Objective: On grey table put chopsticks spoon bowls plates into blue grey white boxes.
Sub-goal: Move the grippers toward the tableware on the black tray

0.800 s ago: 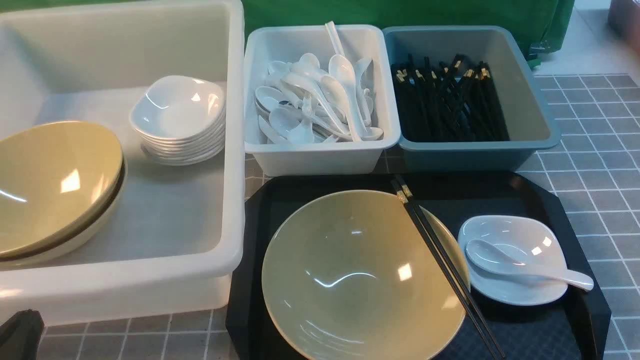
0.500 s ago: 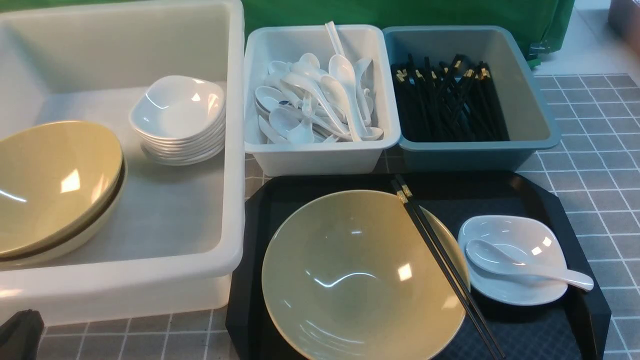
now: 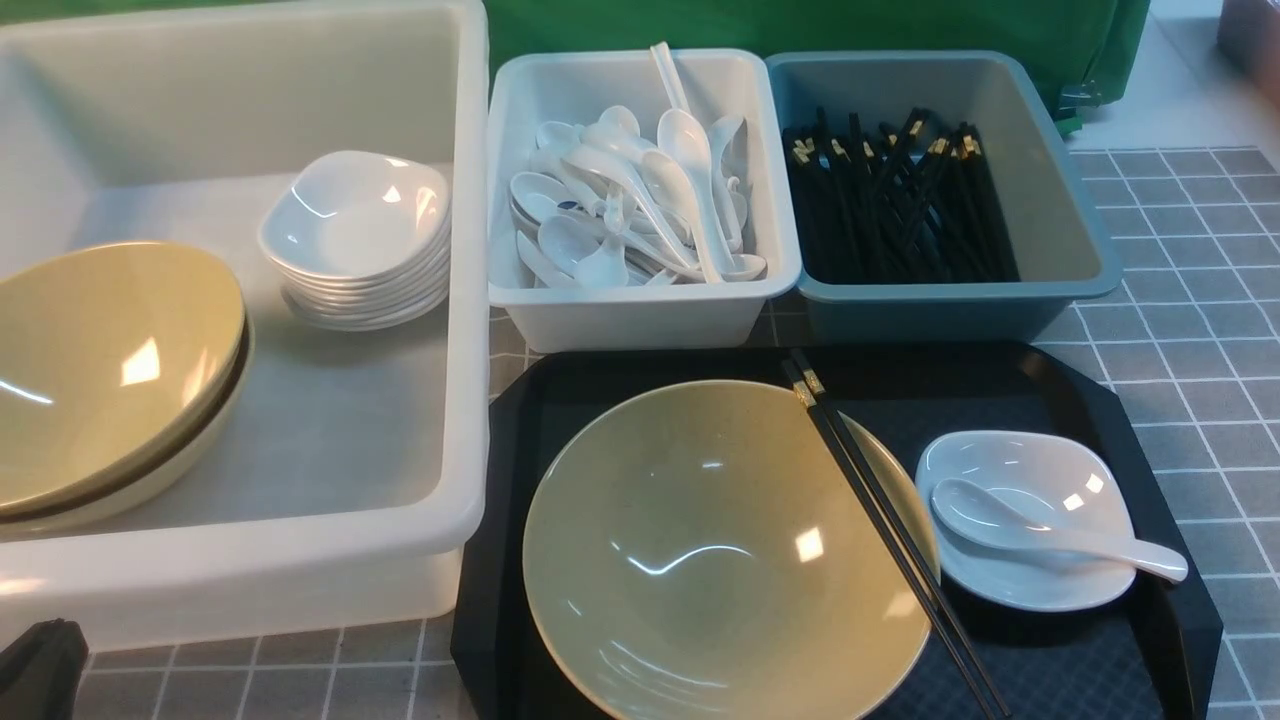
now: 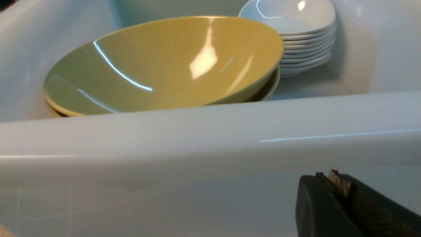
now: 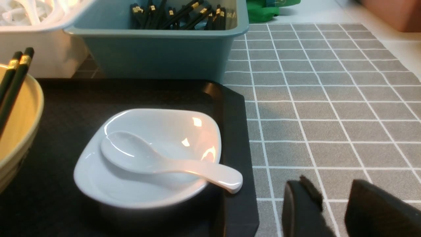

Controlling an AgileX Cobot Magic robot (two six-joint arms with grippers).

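Spoon (image 3: 1060, 541) overhanging plate (image 3: 1040, 465) rim, plate near tray (image 3: 1185, 630) edge

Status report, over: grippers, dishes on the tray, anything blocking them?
Left gripper shut, empty, outside the large white box. Right gripper open, empty, beside the black tray. Bowl, chopsticks, plate with spoon on tray, unsorted. Chopsticks lie across bowl rim.

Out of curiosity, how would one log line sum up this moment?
tray: bowl, chopsticks, plate, spoon unsorted | left gripper: shut | right gripper: open
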